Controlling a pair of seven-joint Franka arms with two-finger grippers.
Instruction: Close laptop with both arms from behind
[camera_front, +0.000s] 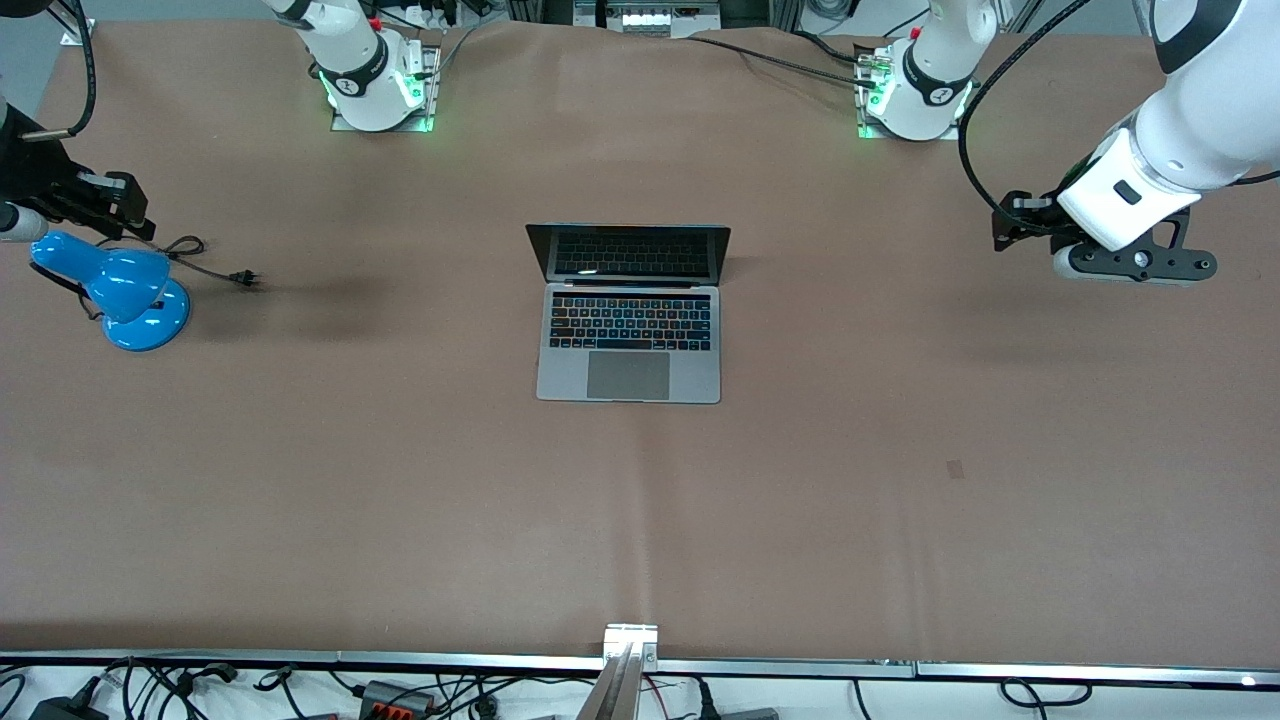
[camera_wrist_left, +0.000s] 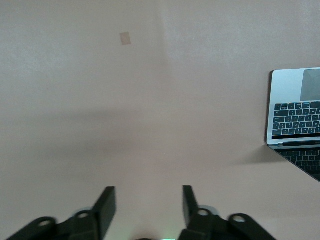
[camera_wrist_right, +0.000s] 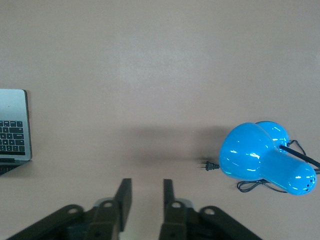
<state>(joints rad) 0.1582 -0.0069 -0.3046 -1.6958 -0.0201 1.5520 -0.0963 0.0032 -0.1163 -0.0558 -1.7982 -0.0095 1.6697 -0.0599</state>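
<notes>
The laptop (camera_front: 628, 345) lies open in the middle of the table, its grey base with black keyboard toward the front camera and its dark screen upright on the side toward the arms' bases. My left gripper (camera_front: 1005, 225) hangs over bare table near the left arm's end. In the left wrist view its jaws (camera_wrist_left: 148, 189) stand open with nothing between them, and the laptop (camera_wrist_left: 295, 107) shows at the frame's edge. My right gripper (camera_front: 130, 212) hovers at the right arm's end, above a blue lamp. Its jaws (camera_wrist_right: 146, 181) are open by a narrower gap and empty; a corner of the laptop (camera_wrist_right: 12, 125) is visible.
A blue desk lamp (camera_front: 125, 290) (camera_wrist_right: 265, 157) sits at the right arm's end of the table, its black cord and plug (camera_front: 245, 278) trailing toward the laptop. A small square mark (camera_front: 955, 468) lies on the brown table cover.
</notes>
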